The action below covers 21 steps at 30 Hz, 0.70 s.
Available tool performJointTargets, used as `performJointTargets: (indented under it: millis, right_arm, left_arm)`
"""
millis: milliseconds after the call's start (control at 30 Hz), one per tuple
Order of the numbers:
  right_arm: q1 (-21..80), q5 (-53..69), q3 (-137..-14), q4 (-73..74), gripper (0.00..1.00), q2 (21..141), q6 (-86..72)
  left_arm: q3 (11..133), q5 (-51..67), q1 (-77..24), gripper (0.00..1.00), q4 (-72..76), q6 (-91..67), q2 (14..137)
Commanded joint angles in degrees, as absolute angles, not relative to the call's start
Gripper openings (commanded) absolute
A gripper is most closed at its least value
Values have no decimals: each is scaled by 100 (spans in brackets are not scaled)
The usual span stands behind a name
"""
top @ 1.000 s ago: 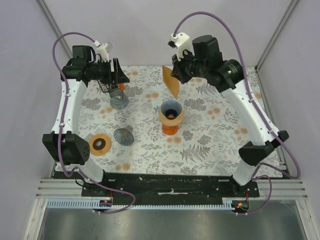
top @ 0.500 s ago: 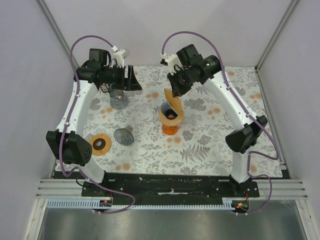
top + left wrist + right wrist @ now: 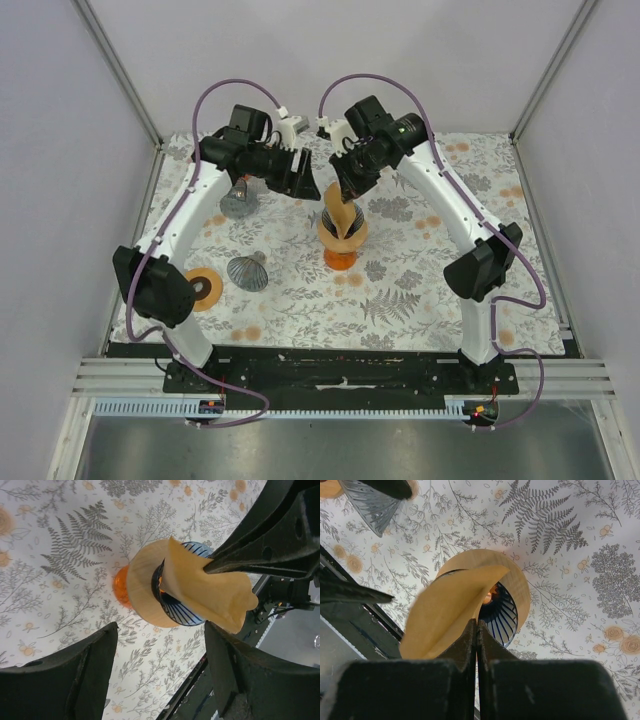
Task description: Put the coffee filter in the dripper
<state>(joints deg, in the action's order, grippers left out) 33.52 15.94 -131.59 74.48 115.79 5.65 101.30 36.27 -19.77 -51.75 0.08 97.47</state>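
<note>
At the dripper [image 3: 512, 582] rim, right fingers [image 3: 462, 680] pinch the coffee filter [image 3: 445, 612] by its edge — left fingers [image 3: 75, 675] wide, close beside.

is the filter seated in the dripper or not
Not seated: most of the filter stands above the dripper rim, pinched in the right hand; tip depth: cannot tell.

I'm looking down on a table [image 3: 430, 300] covered in a print of grey ferns and orange flowers, plain lilac-grey walls [image 3: 300, 60] behind, metal posts [image 3: 118, 65] at the corners, an aluminium rail [image 3: 85, 378] along the near edge, light soft and even
</note>
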Motion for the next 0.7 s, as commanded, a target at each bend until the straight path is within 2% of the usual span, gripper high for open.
performJointTargets:
  millis: [0,200,267,467,533,567,667]
  right_arm:
    - [3384,1644,-13008,7225,0,11531,431]
    - [3384,1582,-12885,7155,0,11540,387]
    - [3375,1538,-12806,7102,0,11514,413]
    - [3358,1406,-12726,6952,0,11470,431]
    - [3349,1363,-12735,6856,0,11409,396]
    - [3340,1362,-12727,6821,4,11356,396]
    - [3340,1380,-12604,6601,29,11102,413]
  left_arm:
    - [10336,3568,-2293,76,-4904,-369,10010]
    - [10494,3341,-2654,74,-4878,-361,10151]
    - [10442,3130,-2681,67,-4878,-325,10195]
    - [10292,2734,-2795,35,-4878,-36,10222]
    - [10240,2751,-2804,29,-4843,-26,10204]
    - [10213,2786,-2812,25,-4825,-26,10204]
    - [10143,2926,-2821,18,-4808,-35,10204]
